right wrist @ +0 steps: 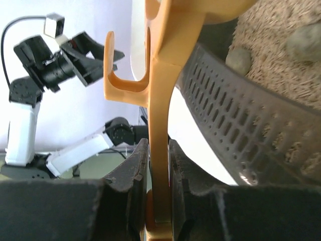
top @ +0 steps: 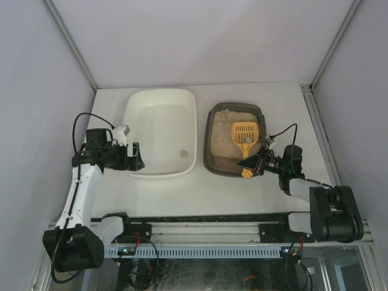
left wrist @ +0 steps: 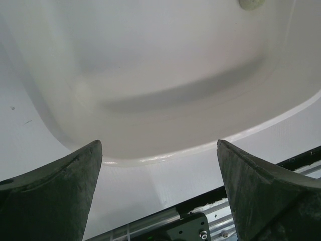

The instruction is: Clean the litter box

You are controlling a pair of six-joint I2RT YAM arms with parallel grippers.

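The litter box [top: 212, 121] is a dark tray of beige litter at the centre right. A yellow slotted scoop [top: 244, 136] lies over it with a grey clump [top: 247, 139] in its head. My right gripper [top: 254, 165] is shut on the scoop's handle at the box's near edge. In the right wrist view the gripper [right wrist: 159, 150] clamps the handle [right wrist: 161, 100], with the box's perforated wall [right wrist: 241, 115] and clumps [right wrist: 239, 60] in the litter beside it. My left gripper [top: 134, 156] is open and empty at the near left corner of the white tub [top: 160, 97].
A small grey clump [top: 183, 153] lies in the white tub, and it also shows in the left wrist view [left wrist: 251, 4]. The tub's rim [left wrist: 165, 156] lies just ahead of my open left gripper [left wrist: 159, 150]. The rail [top: 200, 219] runs along the near edge.
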